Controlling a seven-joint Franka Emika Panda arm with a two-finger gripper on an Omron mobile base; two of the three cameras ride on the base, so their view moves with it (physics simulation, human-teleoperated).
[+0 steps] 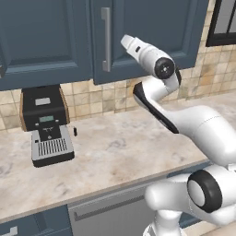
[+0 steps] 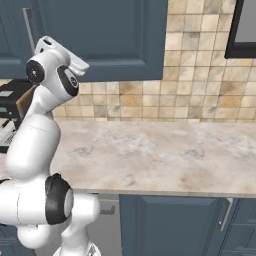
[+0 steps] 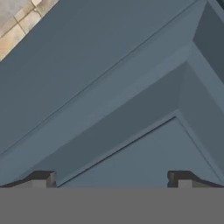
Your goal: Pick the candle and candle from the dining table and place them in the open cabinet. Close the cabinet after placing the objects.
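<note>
The dark blue-grey wall cabinet (image 1: 184,27) hangs above the counter, and its right-hand door looks slightly ajar. A vertical silver bar handle (image 1: 106,39) runs down the nearer door. My arm reaches up to it, with the hand (image 1: 131,44) just right of the handle, close to the door. In the hand view my gripper (image 3: 111,180) is open, its two tips wide apart with nothing between them, facing the panelled door front (image 3: 109,87) at close range. The same cabinet (image 2: 115,35) appears in the right base view behind my raised arm. The candles and the dining table are out of view.
A beige marbled counter (image 1: 120,152) runs below the cabinet against a tiled wall. A black and silver coffee machine (image 1: 46,124) stands on it at the left. A dark-framed window (image 1: 223,20) is at the upper right. A grey appliance front (image 1: 106,212) sits under the counter.
</note>
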